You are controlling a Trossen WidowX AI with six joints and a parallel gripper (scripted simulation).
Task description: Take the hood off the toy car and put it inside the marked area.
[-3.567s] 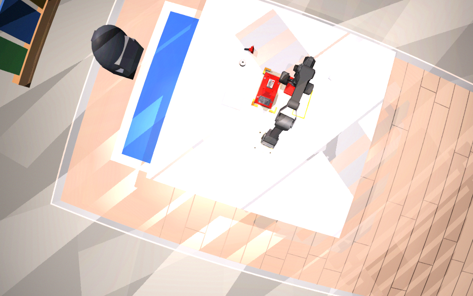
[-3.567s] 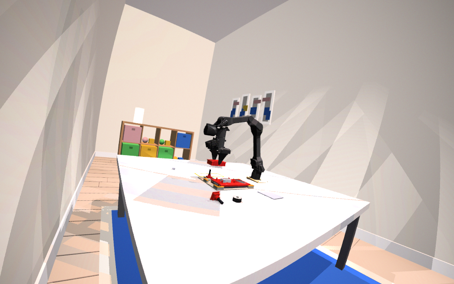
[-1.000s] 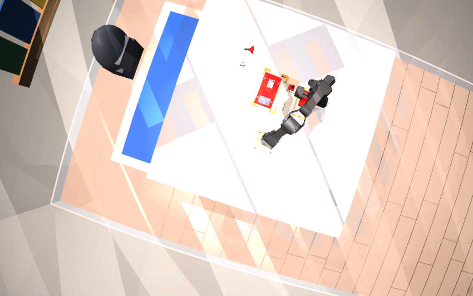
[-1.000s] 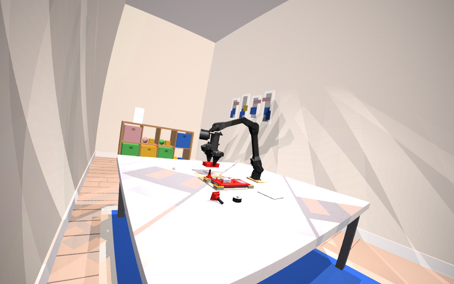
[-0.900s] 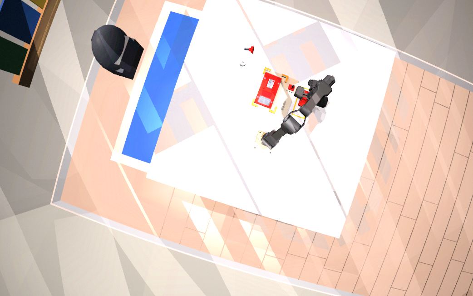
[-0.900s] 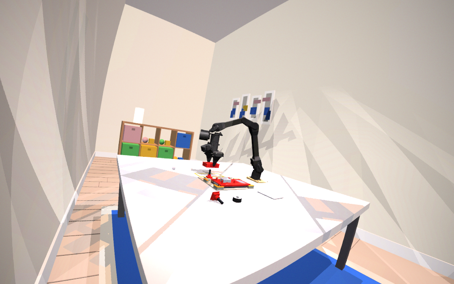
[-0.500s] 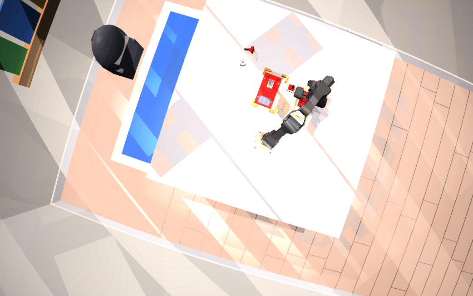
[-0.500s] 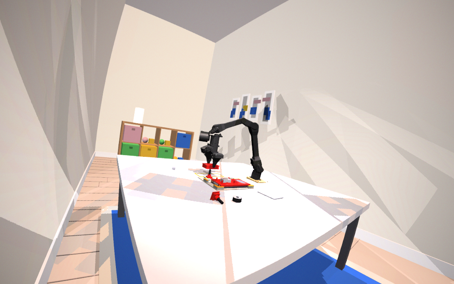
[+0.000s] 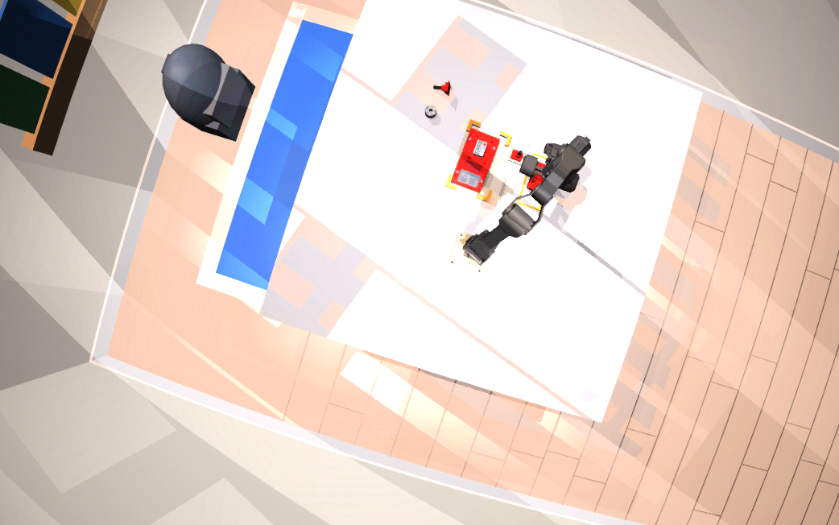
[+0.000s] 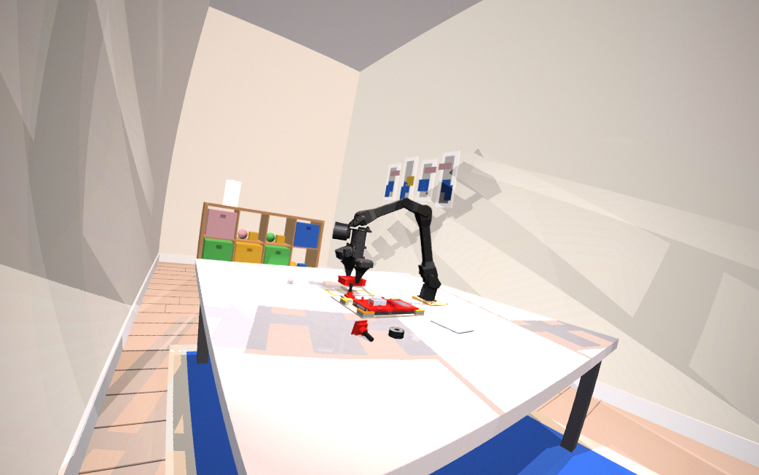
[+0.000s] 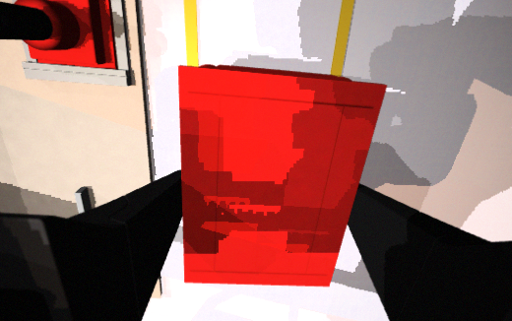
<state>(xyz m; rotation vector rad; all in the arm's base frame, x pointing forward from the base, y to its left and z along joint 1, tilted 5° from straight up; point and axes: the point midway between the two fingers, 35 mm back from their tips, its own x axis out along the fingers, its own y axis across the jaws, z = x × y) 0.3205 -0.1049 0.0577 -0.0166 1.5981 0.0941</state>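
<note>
The red hood (image 9: 534, 182) (image 10: 351, 280) (image 11: 256, 148) is a flat, roughly rectangular piece. My gripper (image 10: 354, 277) (image 11: 267, 184) is shut on it, with one black finger against each long side. The hood looks level and hangs a little above the table. The marked area is a yellow outline (image 9: 522, 190) (image 11: 191, 34); two of its lines run out from under the hood's far edge in the wrist view, and the rest is hidden. The red toy car (image 9: 485, 162) (image 10: 362, 305) lies beside the area. In the top view the arm covers part of the hood.
A red block with a black knob (image 9: 517, 155) (image 10: 349, 294) (image 11: 91, 46) stands between car and marked area. A thin metal rod (image 9: 502, 188) (image 11: 84, 199) is near it. A red piece with a black stem (image 9: 446, 88) (image 10: 360, 328) and a dark ring (image 9: 430, 111) (image 10: 396, 332) lie beyond the car.
</note>
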